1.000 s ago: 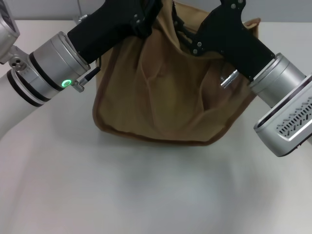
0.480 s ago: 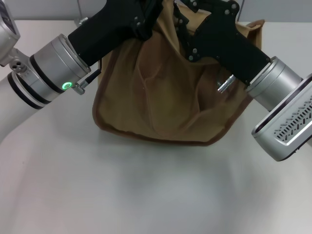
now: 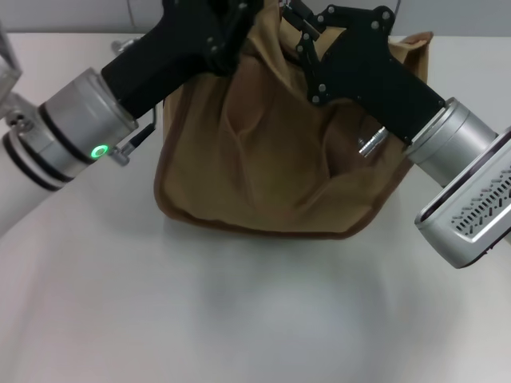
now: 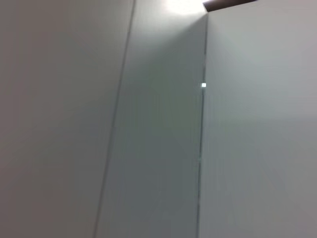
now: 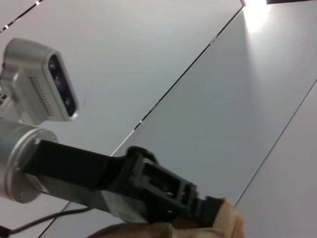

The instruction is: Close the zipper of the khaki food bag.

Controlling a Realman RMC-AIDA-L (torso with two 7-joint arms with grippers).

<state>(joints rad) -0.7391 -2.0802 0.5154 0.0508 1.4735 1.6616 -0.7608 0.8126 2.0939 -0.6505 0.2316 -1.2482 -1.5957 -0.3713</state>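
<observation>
The khaki food bag (image 3: pixel 271 159) stands on the white table at the back centre of the head view, its front sagging in folds. My left gripper (image 3: pixel 233 28) reaches in from the left to the bag's top left. In the right wrist view the left gripper (image 5: pixel 210 208) is pinched on a bunch of the bag's khaki cloth (image 5: pixel 168 230). My right gripper (image 3: pixel 307 28) comes in from the right and sits at the bag's top edge, close to the left one. The zipper is hidden behind the two grippers and the frame's top edge.
The white table (image 3: pixel 239 311) spreads out in front of the bag. Both silver forearms flank the bag low on each side. The left wrist view holds only pale wall panels (image 4: pixel 158 148).
My right gripper has closed on the bag's top edge. The left arm has shifted slightly down, and the bag's top cloth is drawn tighter.
</observation>
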